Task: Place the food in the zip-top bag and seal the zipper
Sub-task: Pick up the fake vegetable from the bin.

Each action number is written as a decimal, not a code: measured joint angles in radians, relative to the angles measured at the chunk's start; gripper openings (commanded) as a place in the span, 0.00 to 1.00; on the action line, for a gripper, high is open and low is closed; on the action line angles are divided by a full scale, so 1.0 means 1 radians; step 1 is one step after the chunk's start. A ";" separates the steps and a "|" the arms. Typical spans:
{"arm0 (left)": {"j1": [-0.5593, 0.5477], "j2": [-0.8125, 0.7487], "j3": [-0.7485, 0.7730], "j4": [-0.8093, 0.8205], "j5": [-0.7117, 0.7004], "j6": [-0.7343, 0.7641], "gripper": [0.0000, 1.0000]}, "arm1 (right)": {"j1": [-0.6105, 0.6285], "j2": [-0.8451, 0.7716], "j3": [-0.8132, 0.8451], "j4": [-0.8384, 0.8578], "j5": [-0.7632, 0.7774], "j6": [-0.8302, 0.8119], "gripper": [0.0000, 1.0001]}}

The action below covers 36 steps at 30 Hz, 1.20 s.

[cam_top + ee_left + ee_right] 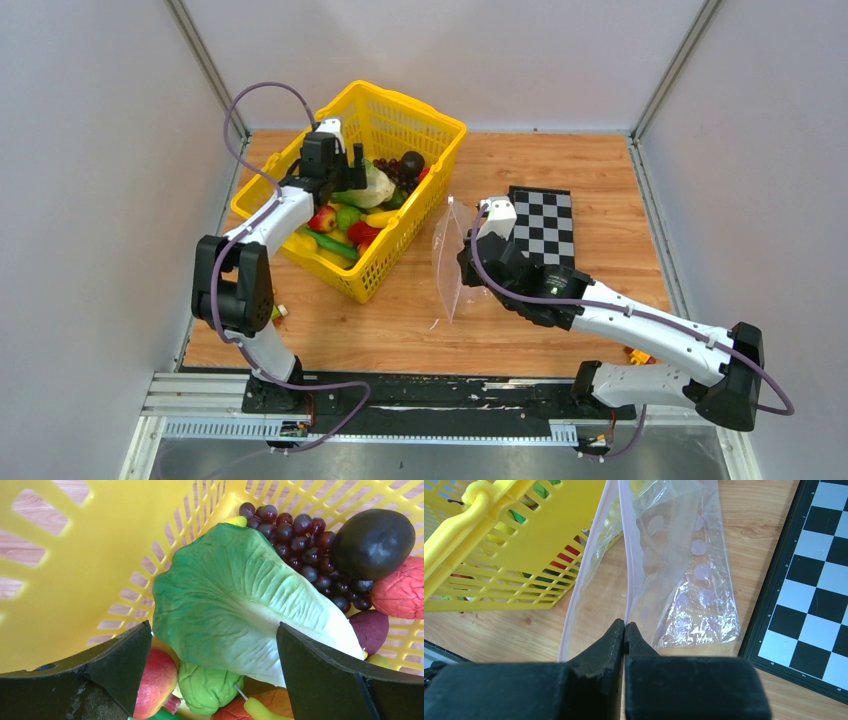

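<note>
Two arms work a wooden table (400, 335) walled by grey panels (90, 200) on three sides. At upper left of the overhead view, the left gripper (348, 178) hangs inside the one yellow basket (392, 262). Its jaws are spread wide, with the lettuce (378, 187) between them. The basket's near corner stands just beside the one zip-top bag (450, 262) at frame centre, with only a narrow strip of bare wood between them. Open board runs along the table's lower edge below both.

The right gripper (466, 265), fingers pressed together, pinches the bag by the zipper (625, 580) and holds it upright. One chessboard (543, 225) lies flat just right of the bag, close to the table's right edge.

The left wrist view shows what the overhead cannot. The lettuce lies on top of the heap between two black fingers (115, 672). At upper right sit one bunch of grapes (300, 535), one dark round fruit (372, 542) and one red wrinkled piece (400, 587).

The right wrist view alone shows the bag's mouth gaping. Two pink strips run apart, and only the right-hand one is caught at the fingertips (616, 632). Pale dots mark the clear plastic, and the basket wall fills that frame's upper left.
</note>
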 measured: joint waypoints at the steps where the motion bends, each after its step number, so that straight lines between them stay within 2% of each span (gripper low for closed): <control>1: 0.000 -0.004 -0.004 0.005 -0.010 -0.002 1.00 | 0.000 0.000 0.000 0.000 0.000 -0.002 0.00; 9: 0.001 -0.007 -0.028 0.011 -0.056 -0.025 1.00 | 0.000 0.000 0.000 0.004 -0.001 -0.013 0.00; 15: 0.003 0.037 -0.036 0.003 -0.015 -0.054 0.88 | 0.000 0.003 0.002 0.007 -0.005 -0.021 0.00; 18: 0.003 0.043 -0.066 0.031 0.029 -0.072 0.70 | 0.000 0.009 0.005 0.007 -0.010 -0.028 0.00; 21: 0.003 0.043 -0.089 0.055 0.076 -0.087 0.62 | 0.000 0.009 0.006 0.007 -0.010 -0.032 0.00; 26: 0.005 0.043 -0.096 0.082 0.139 -0.098 0.34 | 0.000 0.009 0.006 0.007 -0.018 -0.035 0.00; 28: 0.005 0.043 -0.107 0.098 0.155 -0.103 0.28 | 0.000 0.009 0.006 0.007 -0.019 -0.035 0.00; 33: 0.007 0.012 -0.157 0.136 0.193 -0.113 0.05 | 0.000 0.008 0.006 0.007 -0.023 -0.033 0.00; 36: 0.008 -0.039 -0.171 0.126 0.206 -0.113 0.00 | 0.000 -0.002 0.005 0.007 -0.024 -0.031 0.00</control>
